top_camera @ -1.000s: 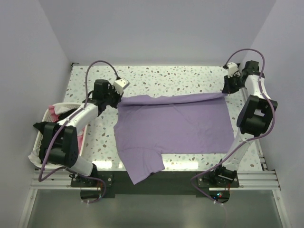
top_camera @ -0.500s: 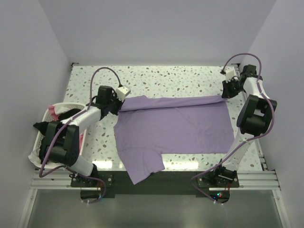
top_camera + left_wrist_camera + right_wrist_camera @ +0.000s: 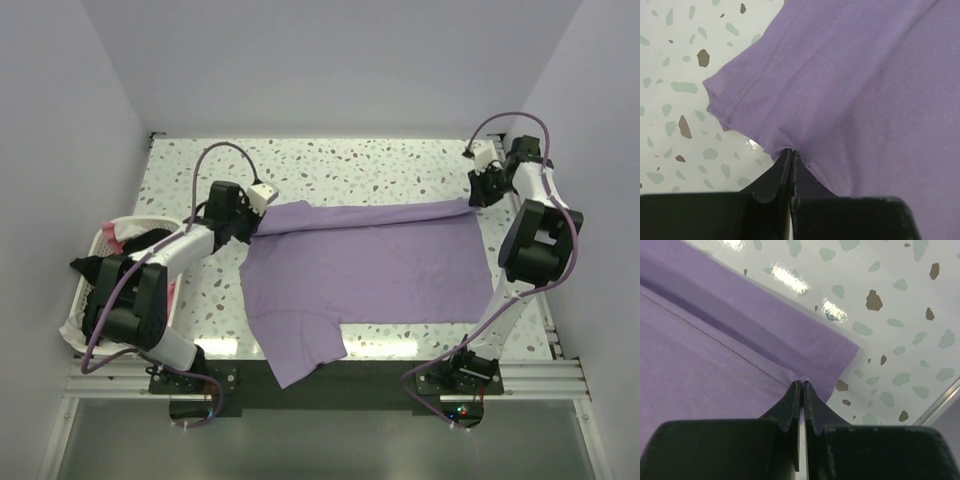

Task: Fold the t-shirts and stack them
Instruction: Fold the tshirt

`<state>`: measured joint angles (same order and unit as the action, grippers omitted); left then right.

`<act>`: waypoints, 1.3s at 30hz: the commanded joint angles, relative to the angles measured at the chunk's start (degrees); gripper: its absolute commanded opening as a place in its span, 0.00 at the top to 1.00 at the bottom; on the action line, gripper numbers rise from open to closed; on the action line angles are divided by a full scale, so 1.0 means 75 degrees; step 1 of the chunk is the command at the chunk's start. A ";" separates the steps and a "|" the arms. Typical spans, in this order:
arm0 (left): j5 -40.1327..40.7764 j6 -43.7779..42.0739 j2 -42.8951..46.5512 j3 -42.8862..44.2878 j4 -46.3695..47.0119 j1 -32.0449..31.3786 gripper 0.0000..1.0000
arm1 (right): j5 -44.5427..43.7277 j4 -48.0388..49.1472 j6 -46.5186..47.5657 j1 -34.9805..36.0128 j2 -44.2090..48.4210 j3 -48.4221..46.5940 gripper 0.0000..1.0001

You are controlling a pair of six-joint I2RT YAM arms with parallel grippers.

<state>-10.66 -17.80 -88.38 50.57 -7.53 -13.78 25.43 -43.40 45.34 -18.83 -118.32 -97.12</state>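
Observation:
A lilac-purple t-shirt [image 3: 365,265] lies spread across the speckled table, its far edge folded over and one sleeve hanging off the near edge. My left gripper [image 3: 256,212] is shut on the shirt's far left corner; the left wrist view shows the jaws pinching the cloth [image 3: 805,100] at the tips [image 3: 791,151]. My right gripper [image 3: 477,197] is shut on the far right corner, where the jaws [image 3: 803,383] pinch the hemmed purple cloth [image 3: 730,340] just above the table. Both corners sit low, close to the table.
A white plastic laundry basket [image 3: 88,292] stands at the left edge holding black, pink and white cloth [image 3: 135,240]. The speckled tabletop [image 3: 350,165] shows bare behind the shirt. A metal rail [image 3: 540,300] runs along the right edge.
Both grippers have moved slightly toward the near side and lower with the shirt's far edge. The fold along the far edge lies flatter.

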 commanded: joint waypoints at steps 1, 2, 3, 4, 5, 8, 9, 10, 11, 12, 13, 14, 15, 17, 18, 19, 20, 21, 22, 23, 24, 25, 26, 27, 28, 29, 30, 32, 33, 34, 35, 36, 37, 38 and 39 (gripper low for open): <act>-0.0149 -0.0449 0.0089 -0.0133 -0.0155 -0.0201 1.00 | -0.0308 -0.0248 0.0750 -0.0067 0.0378 0.0258 1.00; -0.0219 -0.0532 0.0077 -0.0098 -0.0272 -0.0271 0.96 | -0.0320 -0.0423 0.0856 -0.0056 0.0355 0.0281 1.00; -0.0313 -0.0625 0.0030 -0.0040 -0.0401 -0.0284 0.91 | -0.0332 -0.0529 0.1019 -0.0056 0.0343 0.0258 0.99; -0.0430 -0.0754 0.0007 0.0065 -0.0727 -0.0272 0.86 | -0.0332 -0.0635 0.1056 -0.0056 0.0320 0.0177 0.84; -0.0721 -0.0836 -0.0017 0.0298 -0.0904 -0.0260 0.75 | -0.0332 -0.0810 0.1102 -0.0067 0.0285 0.0118 0.78; -0.1110 -0.0896 -0.0005 0.0757 -0.1258 -0.0109 0.63 | -0.0251 -0.0998 0.1173 -0.0056 0.0354 -0.0046 0.46; -0.1169 -0.0849 -0.0017 0.0874 -0.1269 -0.0038 0.62 | -0.0215 -0.1034 0.1150 -0.0056 0.0389 -0.0105 0.38; -0.1216 -0.0721 -0.0052 0.1188 -0.1281 0.0032 0.60 | -0.0180 -0.1069 0.1115 -0.0056 0.0413 -0.0152 0.33; -0.1170 -0.0662 -0.0110 0.1354 -0.1293 0.0137 0.59 | -0.0087 -0.1139 0.1080 -0.0056 0.0459 -0.0187 0.32; -0.1158 -0.0522 -0.0285 0.1530 -0.1281 0.0196 0.58 | -0.0040 -0.1174 0.1010 -0.0056 0.0472 -0.0257 0.32; -0.1169 -0.0463 -0.0403 0.1856 -0.1270 0.0243 0.58 | 0.0019 -0.1233 0.0974 -0.0056 0.0483 -0.0304 0.32; -0.1192 -0.0416 -0.0531 0.2033 -0.1281 0.0302 0.57 | 0.0054 -0.1326 0.0951 -0.0056 0.0483 -0.0339 0.32; -0.1169 -0.0311 -0.0823 0.2198 -0.1304 0.0314 0.57 | 0.0136 -0.1373 0.0846 -0.0044 0.0460 -0.0398 0.34; -0.1076 -0.0240 -0.1140 0.2667 -0.1468 0.0326 0.57 | 0.0113 -0.1479 0.0717 0.0014 0.0402 -0.0456 0.37; -0.1052 -0.0135 -0.1444 0.2819 -0.1550 0.0326 0.58 | 0.0055 -0.1526 0.0704 0.0038 0.0332 -0.0480 0.39; -0.0994 -0.0088 -0.1586 0.3018 -0.1551 0.0349 0.58 | 0.0031 -0.1573 0.0693 0.0061 0.0308 -0.0480 0.40; -0.0935 -0.0041 -0.1703 0.3101 -0.1562 0.0349 0.58 | 0.0008 -0.1573 0.0693 0.0096 0.0296 -0.0469 0.41; -0.0912 0.0018 -0.1913 0.3171 -0.1562 0.0349 0.58 | -0.0016 -0.1562 0.0681 0.0108 0.0261 -0.0410 0.41; -0.0784 0.0041 -0.2008 0.3300 -0.1551 0.0349 0.58 | -0.0062 -0.1538 0.0658 0.0120 0.0249 -0.0387 0.41; -0.0690 0.0088 -0.2230 0.3359 -0.1528 0.0349 0.58 | -0.0097 -0.1457 0.0623 0.0155 0.0226 -0.0352 0.41; -0.0573 0.0181 -0.2336 0.3452 -0.1609 0.0349 0.58 | -0.0156 -0.1410 0.0611 0.0167 0.0202 -0.0305 0.41; -0.0374 0.0205 -0.2430 0.3604 -0.1644 0.0372 0.58 | -0.0261 -0.1386 0.0622 0.0178 0.0144 -0.0293 0.41; -0.0291 0.0252 -0.2570 0.3629 -0.1644 0.0384 0.58 | -0.0297 -0.1316 0.0611 0.0190 0.0120 -0.0281 0.41; -0.0209 0.0299 -0.2595 0.3629 -0.1598 0.0396 0.58 | -0.0343 -0.1304 0.0611 0.0202 0.0085 -0.0269 0.42; -0.0057 0.0334 -0.2618 0.3641 -0.1574 0.0419 0.58 | -0.0425 -0.1304 0.0611 0.0202 -0.0008 -0.0269 0.42; 0.0025 0.0346 -0.2665 0.3641 -0.1539 0.0431 0.57 | -0.0461 -0.1304 0.0622 0.0214 -0.0032 -0.0269 0.42; 0.0084 0.0370 -0.2665 0.3652 -0.1539 0.0431 0.57 | -0.0496 -0.1315 0.0622 0.0214 -0.0067 -0.0246 0.43; 0.0272 0.0381 -0.2689 0.3652 -0.1551 0.0455 0.57 | -0.0601 -0.1269 0.0657 0.0225 -0.0126 -0.0199 0.44; 0.0342 0.0370 -0.2689 0.3652 -0.1586 0.0466 0.57 | -0.0625 -0.1268 0.0681 0.0225 -0.0149 -0.0153 0.44; 0.0424 0.0358 -0.2712 0.3652 -0.1609 0.0478 0.57 | -0.0648 -0.1257 0.0681 0.0225 -0.0149 -0.0129 0.44; 0.0436 0.0346 -0.2712 0.3641 -0.1621 0.0478 0.57 | -0.0683 -0.1257 0.0704 0.0237 -0.0173 -0.0117 0.45; 0.0460 0.0312 -0.2712 0.3652 -0.1702 0.0478 0.56 | -0.0695 -0.1257 0.0704 0.0237 -0.0173 -0.0105 0.45; 0.0506 0.0288 -0.2712 0.3629 -0.1726 0.0490 0.56 | -0.0707 -0.1268 0.0704 0.0237 -0.0184 -0.0105 0.46; 0.0553 0.0276 -0.2724 0.3617 -0.1750 0.0490 0.55 | -0.0707 -0.1280 0.0716 0.0237 -0.0173 -0.0105 0.46; 0.0600 0.0264 -0.2736 0.3594 -0.1773 0.0490 0.54 | -0.0719 -0.1292 0.0716 0.0237 -0.0184 -0.0094 0.46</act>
<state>-8.12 -16.05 -108.97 75.59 -19.64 -10.63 21.28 -53.17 50.41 -17.26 -119.28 -98.00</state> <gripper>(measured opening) 0.450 0.548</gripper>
